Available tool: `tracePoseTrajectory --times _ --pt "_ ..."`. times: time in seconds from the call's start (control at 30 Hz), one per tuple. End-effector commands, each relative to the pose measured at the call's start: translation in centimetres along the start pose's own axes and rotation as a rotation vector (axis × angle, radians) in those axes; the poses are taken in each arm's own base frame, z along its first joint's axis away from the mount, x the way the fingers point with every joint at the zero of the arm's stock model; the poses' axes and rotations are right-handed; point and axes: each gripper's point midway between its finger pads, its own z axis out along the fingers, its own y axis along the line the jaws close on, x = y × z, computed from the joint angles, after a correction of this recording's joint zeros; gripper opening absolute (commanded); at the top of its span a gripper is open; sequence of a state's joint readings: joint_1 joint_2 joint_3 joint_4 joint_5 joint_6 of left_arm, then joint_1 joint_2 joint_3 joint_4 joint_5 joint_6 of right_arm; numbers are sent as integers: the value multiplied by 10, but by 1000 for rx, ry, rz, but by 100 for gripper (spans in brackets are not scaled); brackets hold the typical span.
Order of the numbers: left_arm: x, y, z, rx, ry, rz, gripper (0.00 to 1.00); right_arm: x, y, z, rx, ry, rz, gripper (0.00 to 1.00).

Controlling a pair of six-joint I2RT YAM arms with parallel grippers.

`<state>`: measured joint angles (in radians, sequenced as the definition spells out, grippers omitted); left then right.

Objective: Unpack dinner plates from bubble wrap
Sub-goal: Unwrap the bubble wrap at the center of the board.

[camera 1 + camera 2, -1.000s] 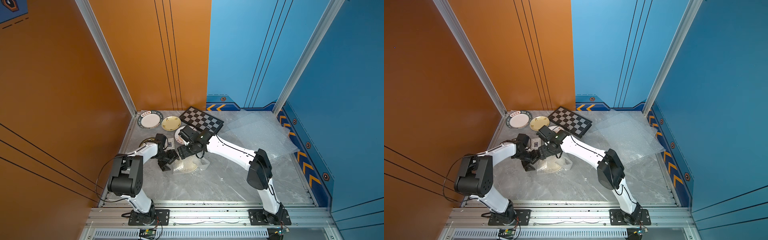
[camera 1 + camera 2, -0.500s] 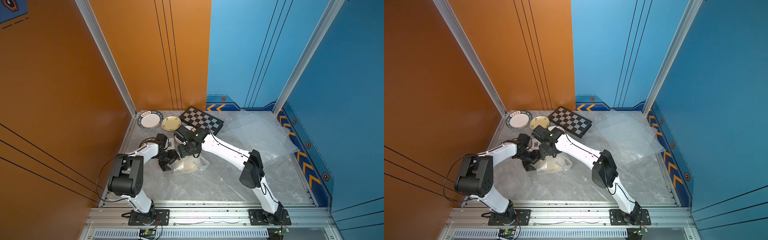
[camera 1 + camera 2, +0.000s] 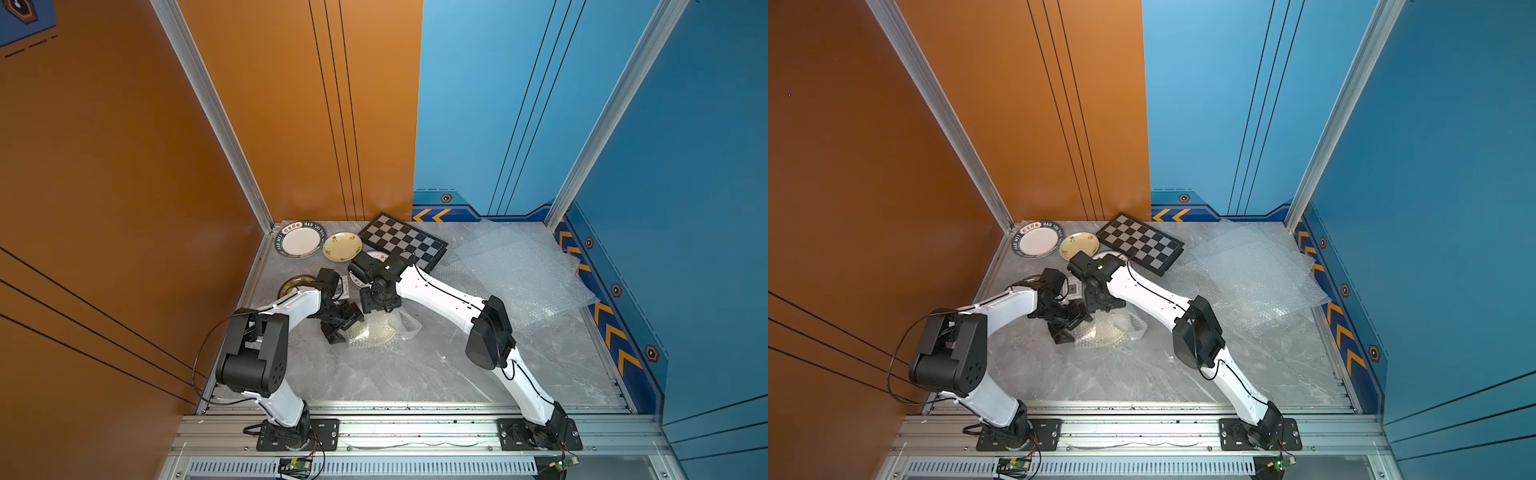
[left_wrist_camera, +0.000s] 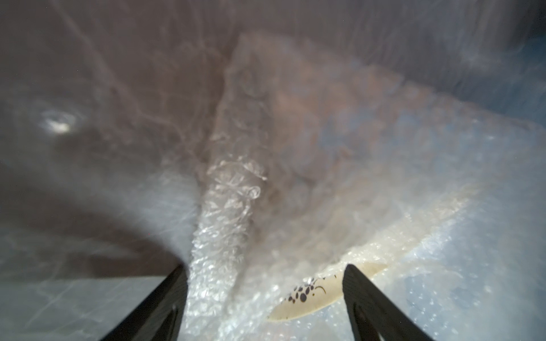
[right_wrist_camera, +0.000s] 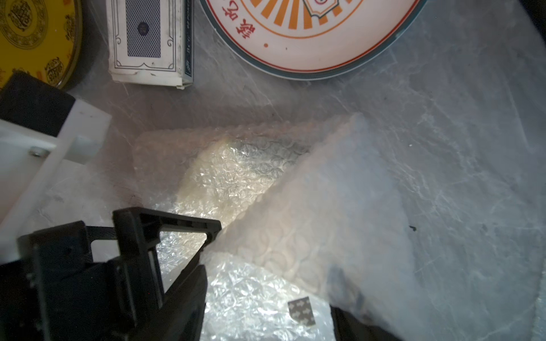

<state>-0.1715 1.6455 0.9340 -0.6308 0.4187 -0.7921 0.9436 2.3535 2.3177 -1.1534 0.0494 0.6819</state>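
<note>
Marble tabletop; orange wall left, blue wall right. Left gripper spread wide astride bubble wrap; right gripper hold unclear.

The bubble wrap is crinkly clear plastic, the plate glossy ceramic, the tabletop smooth, marbled.

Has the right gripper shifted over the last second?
Yes. The right gripper has come down a little, toward the bubble wrap.
</note>
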Motion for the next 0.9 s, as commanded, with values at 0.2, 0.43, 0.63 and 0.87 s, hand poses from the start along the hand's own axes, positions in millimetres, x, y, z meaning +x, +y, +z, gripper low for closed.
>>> tracePoseTrajectory --times 0.2,0.43,0.63,0.87 --pt "5 -11 1 14 -9 11 83 2 0 6 29 12 0 73" --pt "7 -14 -1 23 -9 12 83 -2 -7 16 48 22 19 75" --pt "8 -12 -1 22 -8 13 83 -1 -9 27 68 42 13 66" --pt "4 -3 0 4 -14 8 83 -3 -10 14 66 24 9 3"
